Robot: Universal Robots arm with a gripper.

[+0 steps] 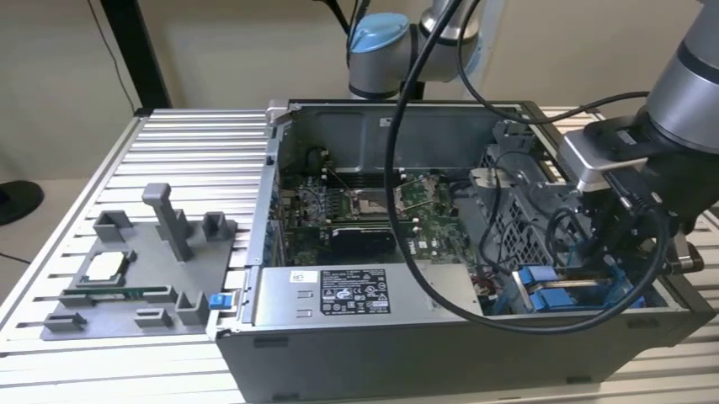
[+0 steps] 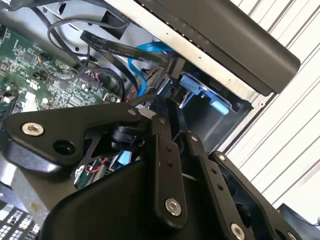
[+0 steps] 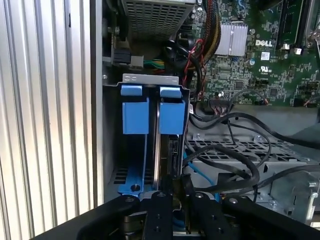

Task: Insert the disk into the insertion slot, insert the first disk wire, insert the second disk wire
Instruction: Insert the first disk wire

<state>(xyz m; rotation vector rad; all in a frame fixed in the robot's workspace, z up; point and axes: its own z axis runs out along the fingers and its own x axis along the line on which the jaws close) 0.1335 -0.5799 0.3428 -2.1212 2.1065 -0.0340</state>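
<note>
An open computer case (image 1: 450, 337) lies on a slatted table. At its near corner on the exterior view's right is the insertion slot (image 1: 547, 292), a grey metal bay (image 3: 150, 79) with two blue tabs. The disk sits inside it; its blue carrier frame (image 3: 133, 186) shows in the first wrist view. My gripper (image 1: 612, 269) reaches down into the case right at this bay. In the first wrist view the gripper (image 3: 177, 197) has its fingers close together on a black disk wire connector (image 3: 175, 165) held at the disk's end. A blue wire (image 2: 145, 50) runs close by.
A silver labelled power-supply box (image 1: 354, 295) lies beside the bay, with the green motherboard (image 1: 359, 206) behind it. Black cable loops (image 3: 235, 160) crowd the perforated cage next to the gripper. A grey fixture tray (image 1: 135, 269) sits on the table at the exterior view's left.
</note>
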